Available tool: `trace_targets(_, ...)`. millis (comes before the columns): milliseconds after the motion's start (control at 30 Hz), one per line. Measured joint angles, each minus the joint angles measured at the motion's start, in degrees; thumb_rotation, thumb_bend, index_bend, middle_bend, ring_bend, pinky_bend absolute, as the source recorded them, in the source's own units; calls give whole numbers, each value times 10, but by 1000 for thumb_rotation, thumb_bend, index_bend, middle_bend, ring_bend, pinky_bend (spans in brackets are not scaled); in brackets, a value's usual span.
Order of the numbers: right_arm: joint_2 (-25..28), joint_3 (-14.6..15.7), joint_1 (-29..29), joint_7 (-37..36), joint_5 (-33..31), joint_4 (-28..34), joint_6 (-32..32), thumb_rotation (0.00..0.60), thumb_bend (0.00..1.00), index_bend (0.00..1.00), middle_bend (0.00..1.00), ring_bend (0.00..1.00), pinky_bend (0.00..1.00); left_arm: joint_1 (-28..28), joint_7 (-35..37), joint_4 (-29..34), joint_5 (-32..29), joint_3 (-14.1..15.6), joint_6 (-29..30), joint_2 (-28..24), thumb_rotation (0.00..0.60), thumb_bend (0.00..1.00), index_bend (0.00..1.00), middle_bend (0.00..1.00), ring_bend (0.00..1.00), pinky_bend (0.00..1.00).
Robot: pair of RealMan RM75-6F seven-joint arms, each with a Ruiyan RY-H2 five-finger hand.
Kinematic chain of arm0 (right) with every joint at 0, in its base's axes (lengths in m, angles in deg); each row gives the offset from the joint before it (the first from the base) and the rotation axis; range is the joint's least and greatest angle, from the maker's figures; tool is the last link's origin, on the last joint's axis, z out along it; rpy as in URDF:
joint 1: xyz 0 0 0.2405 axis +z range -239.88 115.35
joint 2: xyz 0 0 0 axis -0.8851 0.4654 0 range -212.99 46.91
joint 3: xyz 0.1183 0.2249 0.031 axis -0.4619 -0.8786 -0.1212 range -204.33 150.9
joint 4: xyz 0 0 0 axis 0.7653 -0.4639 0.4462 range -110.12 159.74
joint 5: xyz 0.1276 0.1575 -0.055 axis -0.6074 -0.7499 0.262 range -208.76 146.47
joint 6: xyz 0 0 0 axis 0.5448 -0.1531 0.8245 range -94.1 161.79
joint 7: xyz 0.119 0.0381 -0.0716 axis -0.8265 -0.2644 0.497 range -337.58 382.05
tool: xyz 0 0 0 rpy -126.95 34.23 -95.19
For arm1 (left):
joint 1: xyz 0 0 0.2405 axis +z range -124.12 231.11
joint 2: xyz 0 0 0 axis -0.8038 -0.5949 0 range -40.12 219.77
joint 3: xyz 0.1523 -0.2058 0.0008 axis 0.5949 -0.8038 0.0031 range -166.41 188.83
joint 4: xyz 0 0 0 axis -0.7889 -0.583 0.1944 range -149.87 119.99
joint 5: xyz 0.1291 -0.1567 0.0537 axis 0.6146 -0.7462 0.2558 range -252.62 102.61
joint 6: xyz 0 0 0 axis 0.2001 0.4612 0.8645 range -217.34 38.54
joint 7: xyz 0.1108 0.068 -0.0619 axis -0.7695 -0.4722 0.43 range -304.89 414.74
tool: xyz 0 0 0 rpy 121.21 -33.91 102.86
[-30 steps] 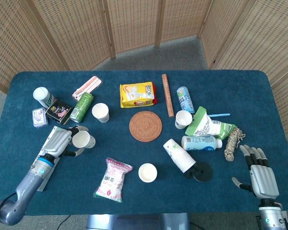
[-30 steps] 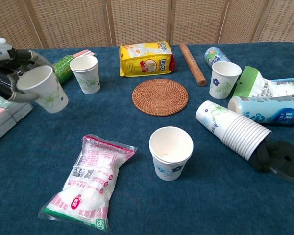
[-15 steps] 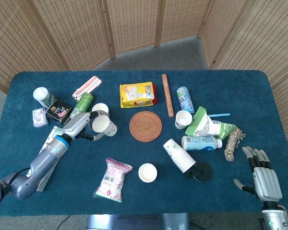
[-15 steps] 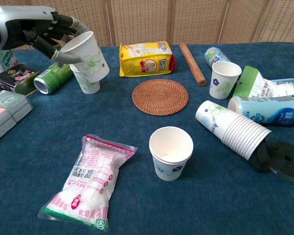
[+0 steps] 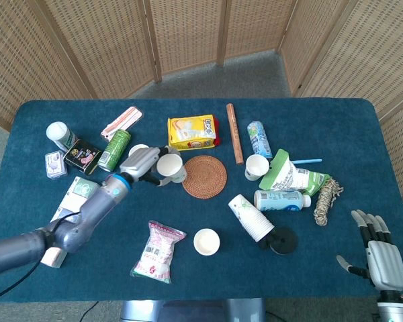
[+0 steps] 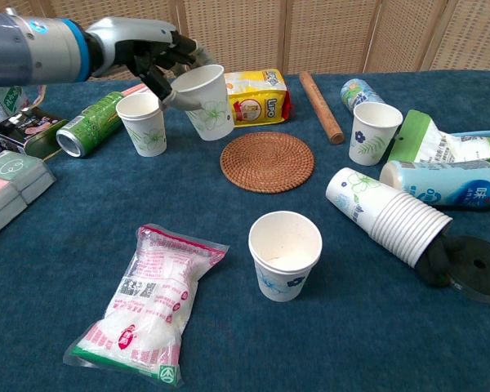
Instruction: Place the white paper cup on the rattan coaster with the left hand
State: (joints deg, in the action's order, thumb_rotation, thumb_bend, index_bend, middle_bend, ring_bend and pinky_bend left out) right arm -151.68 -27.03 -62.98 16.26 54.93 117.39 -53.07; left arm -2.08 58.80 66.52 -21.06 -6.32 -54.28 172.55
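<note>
My left hand grips a white paper cup with a green leaf print and holds it in the air, tilted. The cup hangs just left of the round rattan coaster, near its left rim. The coaster lies flat on the blue table with nothing on it. My right hand hovers open near the table's front right corner, fingers spread, holding nothing; only the head view shows it.
Another leaf-print cup stands just left of the held one. A yellow snack bag lies behind the coaster, a wooden stick to its right. An open cup and a sleeve of stacked cups sit in front. A green can lies at left.
My left arm has swung right and forward, carrying the cup from the table's left side to beside the coaster. The right hand has drifted slightly toward the front edge.
</note>
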Motion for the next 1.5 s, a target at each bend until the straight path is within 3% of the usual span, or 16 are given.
trace_targets(267, 7, -1, -13, -22, 4, -14, -18, 600, 219, 0, 0, 0, 0, -63, -36, -99, -51, 1, -14, 84, 600, 371, 248, 280, 322, 531)
trace_targets(567, 12, -1, -21, -38, 2, -26, -23, 600, 221, 0, 0, 0, 0, -117, -47, -192, -68, -7, -41, 155, 600, 370, 247, 279, 318, 519)
trace_targets(1067, 12, -2, -34, -63, -8, -44, -23, 600, 222, 0, 0, 0, 0, -165, -74, -277, -81, 0, -76, 208, 600, 370, 220, 241, 277, 473)
trace_targets(1367, 12, -6, -36, -67, -5, -47, -24, 600, 221, 0, 0, 0, 0, -172, -86, -274, -91, 6, -84, 201, 600, 370, 72, 74, 117, 374)
trace_targets(1500, 12, -7, -36, -66, -4, -46, -25, 600, 221, 0, 0, 0, 0, -174, -88, -268, -98, 8, -89, 194, 600, 370, 3, 1, 9, 244)
